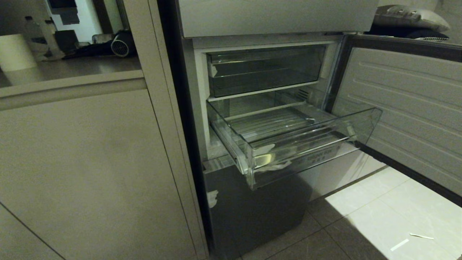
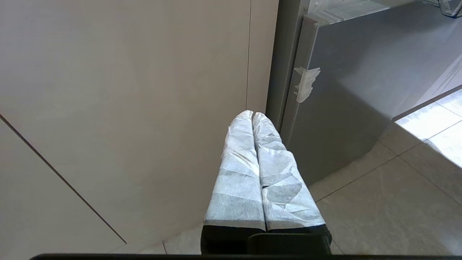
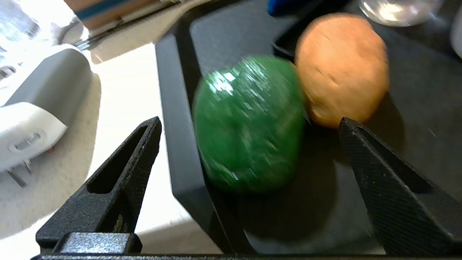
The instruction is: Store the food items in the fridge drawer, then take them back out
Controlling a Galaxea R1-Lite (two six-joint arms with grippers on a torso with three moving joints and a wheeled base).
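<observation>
You're barely started: the fridge drawer point(image 1: 288, 144) sits pulled out and empty. Your right gripper point(image 3: 249, 144) hangs wide around the green food item point(image 3: 249, 124), beside the orange one point(image 3: 341, 68), both in a black tray point(image 3: 180, 108). Left gripper point(image 2: 252, 119) is closed, holding nothing.

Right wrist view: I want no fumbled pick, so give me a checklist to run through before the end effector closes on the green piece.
1. Right end effector open: ok, fingers spread wide.
2. Green food item between the fingers: ok.
3. Orange-brown food item clear of the grasp: not ok, it touches the green one, close to one finger.
4. Black tray wall clear of the fingers: cannot tell.
5. Fridge drawer pulled out, nothing in it: ok.
6. Left end effector parked, shut: ok.
</observation>
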